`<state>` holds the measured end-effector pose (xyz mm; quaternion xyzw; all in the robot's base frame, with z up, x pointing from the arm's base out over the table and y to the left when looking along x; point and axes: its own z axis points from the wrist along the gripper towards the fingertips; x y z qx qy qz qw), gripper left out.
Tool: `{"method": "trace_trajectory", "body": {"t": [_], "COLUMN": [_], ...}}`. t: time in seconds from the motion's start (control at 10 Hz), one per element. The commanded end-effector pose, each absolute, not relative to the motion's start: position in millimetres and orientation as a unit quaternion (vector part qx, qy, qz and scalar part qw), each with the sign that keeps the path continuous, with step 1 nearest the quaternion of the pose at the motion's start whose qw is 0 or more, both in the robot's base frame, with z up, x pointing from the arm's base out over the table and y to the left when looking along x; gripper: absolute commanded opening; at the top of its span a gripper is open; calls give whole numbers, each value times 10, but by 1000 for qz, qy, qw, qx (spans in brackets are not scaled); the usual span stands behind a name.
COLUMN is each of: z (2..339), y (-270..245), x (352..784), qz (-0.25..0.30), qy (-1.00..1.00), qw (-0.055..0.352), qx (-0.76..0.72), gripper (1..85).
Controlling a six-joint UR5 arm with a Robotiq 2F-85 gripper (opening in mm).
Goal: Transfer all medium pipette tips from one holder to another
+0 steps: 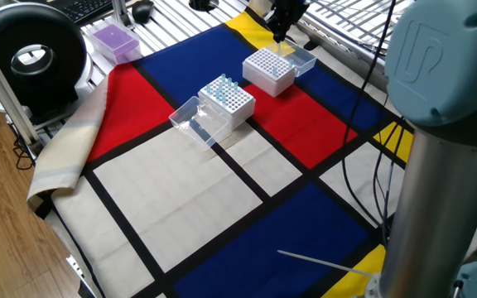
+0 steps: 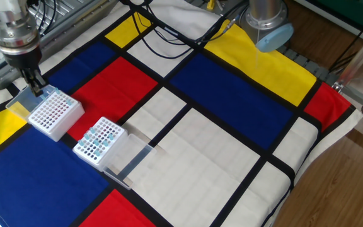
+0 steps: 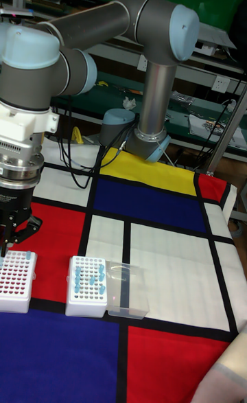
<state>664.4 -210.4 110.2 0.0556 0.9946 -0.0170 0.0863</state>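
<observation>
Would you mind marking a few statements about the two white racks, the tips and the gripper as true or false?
1. The gripper is above the rack without blue tips. True.
2. The blue tips sit in the rack with tips, the one farther from the gripper. True.
3. The two racks touch each other. False: red cloth shows between them.
4. A purple box sits on the checked cloth. False: it sits off the cloth, beyond its edge.
5. A clear lid lies open beside the rack with tips. True.
6. Every hole of the rack with tips is filled. False: only part of it holds tips.
</observation>
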Motion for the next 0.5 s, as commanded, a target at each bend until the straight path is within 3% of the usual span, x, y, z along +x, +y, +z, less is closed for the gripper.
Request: {"method": "trace_trajectory", "body": {"t": [0.0,0.4], "z": [1044,972], "y": [-2098,-2122], "x": [6650,6617], "qz": [-11,-8], "qy": [994,993], "qw": [95,100], "qx": [59,59], "gripper": [70,63]}}
